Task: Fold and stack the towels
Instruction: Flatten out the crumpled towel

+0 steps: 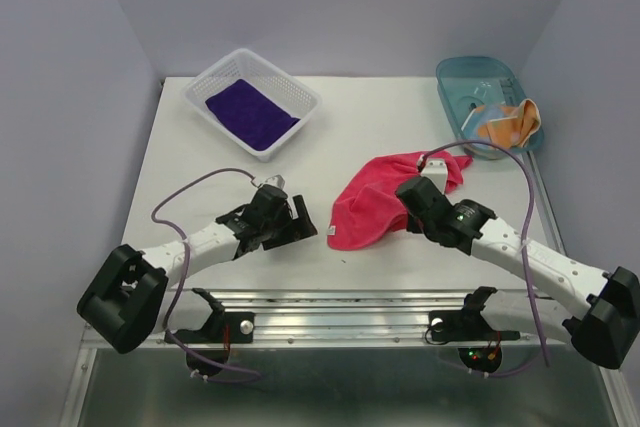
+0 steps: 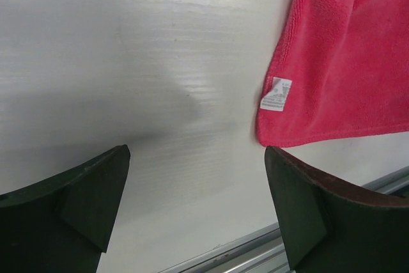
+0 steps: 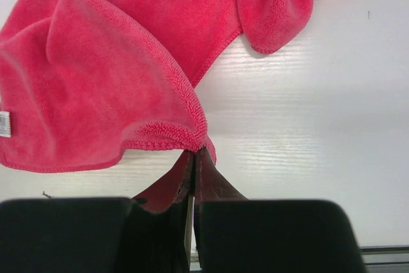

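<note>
Towels: three, one purple, one pink, one orange.
Pink towel (image 1: 375, 202): lies rumpled and unfolded on the table (image 1: 380, 107), in no container; this is the landmark for the lines below.
Label (image 2: 276, 94): one small white tag, sewn at the pink towel's near-left edge.
Containers: two, a white basket and a blue tray.
Basket (image 1: 200, 87): beyond the pink towel and to its left, well apart from it.
Basket contents: one towel, the purple towel (image 1: 251, 113), lying flat on the bottom.
Tray (image 1: 455, 72): beyond the pink towel and to its right, at the table's far right corner.
Tray contents: one towel, the orange towel (image 1: 510, 122), bunched at the tray's near end with part of it over the rim.
Grippers: two.
Left gripper (image 2: 198, 158): fingers spread wide with nothing between them, over bare table just left of the pink towel's tagged corner, not touching the cloth.
Right gripper (image 3: 193, 158): on the pink towel's right side, fingers pressed together and clamped on a fold of its hem, with the cloth spreading away from the fingertips.
Stack: none yet, as each towel lies apart from the others.
</note>
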### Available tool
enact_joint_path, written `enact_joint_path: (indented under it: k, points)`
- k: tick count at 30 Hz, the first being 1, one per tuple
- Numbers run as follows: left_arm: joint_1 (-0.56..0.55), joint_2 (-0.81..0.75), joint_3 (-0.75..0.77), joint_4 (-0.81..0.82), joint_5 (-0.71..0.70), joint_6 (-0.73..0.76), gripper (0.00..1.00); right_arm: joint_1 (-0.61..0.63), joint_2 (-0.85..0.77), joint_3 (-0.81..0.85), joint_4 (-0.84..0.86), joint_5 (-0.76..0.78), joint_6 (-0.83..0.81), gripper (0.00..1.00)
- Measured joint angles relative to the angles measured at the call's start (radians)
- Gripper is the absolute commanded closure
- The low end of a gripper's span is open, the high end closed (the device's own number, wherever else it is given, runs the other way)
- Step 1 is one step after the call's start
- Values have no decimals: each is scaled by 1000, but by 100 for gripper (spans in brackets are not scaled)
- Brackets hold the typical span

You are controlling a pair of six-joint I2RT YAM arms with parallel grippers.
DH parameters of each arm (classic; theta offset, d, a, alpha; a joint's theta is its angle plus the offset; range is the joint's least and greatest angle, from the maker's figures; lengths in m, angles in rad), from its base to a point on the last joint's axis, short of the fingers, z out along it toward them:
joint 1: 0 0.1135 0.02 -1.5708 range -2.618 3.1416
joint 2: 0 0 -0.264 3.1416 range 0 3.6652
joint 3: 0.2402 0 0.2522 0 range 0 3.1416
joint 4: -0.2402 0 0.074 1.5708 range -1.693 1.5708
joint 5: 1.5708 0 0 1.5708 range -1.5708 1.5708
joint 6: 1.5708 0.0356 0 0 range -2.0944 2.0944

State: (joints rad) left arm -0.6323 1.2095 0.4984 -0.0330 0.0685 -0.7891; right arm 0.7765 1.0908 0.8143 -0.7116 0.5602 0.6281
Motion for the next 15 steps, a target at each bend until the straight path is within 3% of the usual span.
enact_joint_path:
  k: [7, 11, 15]
  points:
    - [-129, 118, 92, 6, -49, -28, 3, -4, -10, -1, 9, -27, 5, 99]
    - [-183, 200, 171, -31, -123, -52, 7, -4, -7, -17, 26, -55, 5, 99]
    - [-229, 310, 283, -77, -187, -60, 18, -4, -5, -30, 40, -73, 5, 99]
